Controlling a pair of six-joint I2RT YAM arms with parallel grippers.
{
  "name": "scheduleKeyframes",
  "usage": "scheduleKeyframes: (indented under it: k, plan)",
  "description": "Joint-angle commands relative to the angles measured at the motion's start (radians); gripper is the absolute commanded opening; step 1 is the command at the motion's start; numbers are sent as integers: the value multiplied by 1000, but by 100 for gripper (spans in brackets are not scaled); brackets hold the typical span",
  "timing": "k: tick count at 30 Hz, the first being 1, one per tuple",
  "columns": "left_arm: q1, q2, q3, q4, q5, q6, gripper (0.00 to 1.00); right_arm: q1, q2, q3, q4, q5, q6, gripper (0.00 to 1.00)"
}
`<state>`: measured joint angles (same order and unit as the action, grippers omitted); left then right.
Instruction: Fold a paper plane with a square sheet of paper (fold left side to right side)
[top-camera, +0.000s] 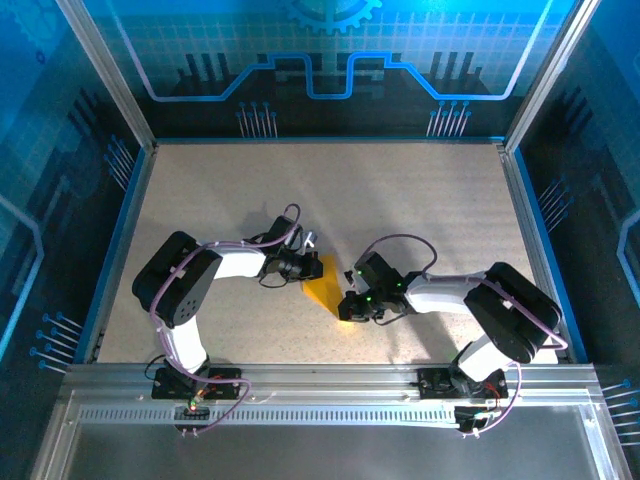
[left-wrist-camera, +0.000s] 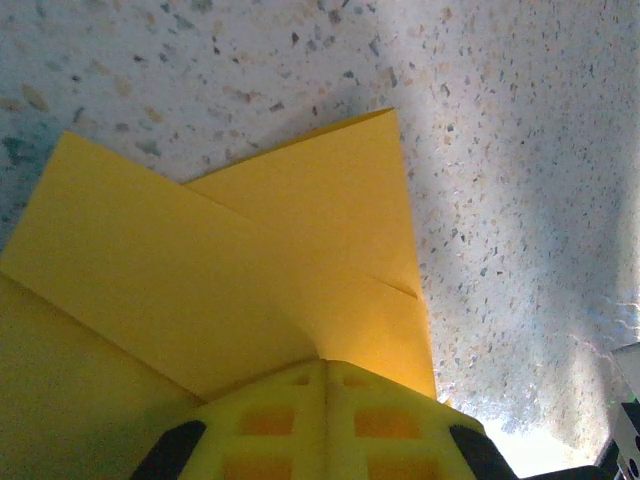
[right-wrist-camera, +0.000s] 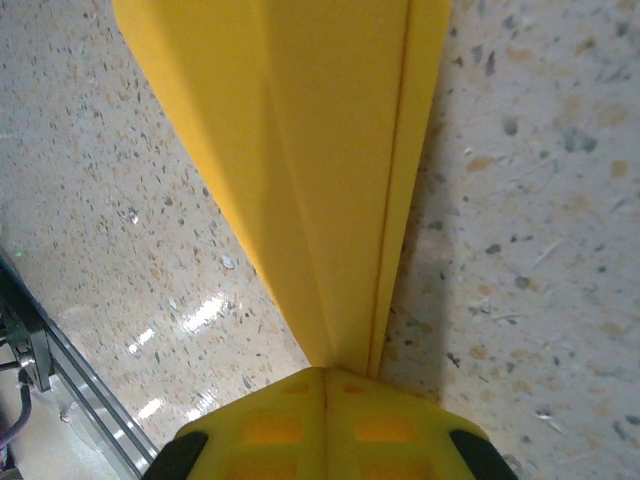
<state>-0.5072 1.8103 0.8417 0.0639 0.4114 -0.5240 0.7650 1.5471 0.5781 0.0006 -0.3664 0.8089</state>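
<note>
**Folded sheet pinned between two closed pincers**

From the near edge, the two arms reach inward and meet a little to the six o'clock side of the worktop's (top-camera: 400, 200) centre. The right pincer (top-camera: 352, 303) sits at about four o'clock of the sheet of paper (top-camera: 325, 288). The left pincer (top-camera: 305, 264) sits at about ten o'clock of it.

The sheet is already a creased yellow wedge, no longer a flat square. It looks light, thin and limp between folds, and only its creases lend it stiffness, so it would likely slide on the speckled surface if pushed from one side alone. The safest hold is probably at an edge or on a crease line, where the layers are stacked.

In its wrist view, the right pincer (right-wrist-camera: 325, 400) has its jaws fully together, and the narrow end of the paper (right-wrist-camera: 320, 150) runs right up to their seam. The left pincer (left-wrist-camera: 325, 400) is likewise closed, its tips meeting the overlapping flaps (left-wrist-camera: 250, 270) at the near edge of its view. Both touch the paper (whether they nip it or merely press it flat, I cannot tell). Beyond the sheet, towards twelve o'clock, lies bare worktop.
</note>
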Motion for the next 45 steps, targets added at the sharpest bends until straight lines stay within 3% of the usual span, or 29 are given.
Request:
scheduleKeyframes:
  k: [1,7,10,13,17,22,29,43,45]
  plan:
    - [9,4,10,-64,-93,28,0,32,-12,-29,-120,-21,10,2]
    - [7,-42,32,-64,-27,31,1,34,-53,16,-111,-30,-10,5]
    - [8,-90,39,-58,20,18,8,27,-90,62,-134,-28,-53,13]
    - [11,-161,43,-70,29,18,17,-11,-118,96,-157,-26,-110,26]
    - [36,-267,11,-84,-2,20,37,-103,-127,96,-122,-57,-181,44]
    - [82,-357,-78,-92,-52,18,54,-179,-117,89,-65,-97,-235,54]
    - [88,-315,-145,13,22,-36,56,-217,-113,56,30,-117,-203,66]
    - [63,-121,-75,108,97,-71,55,-260,-153,-24,172,-131,-93,98]
    - [55,-99,-65,125,110,-78,53,-266,-170,-36,176,-132,-86,99]
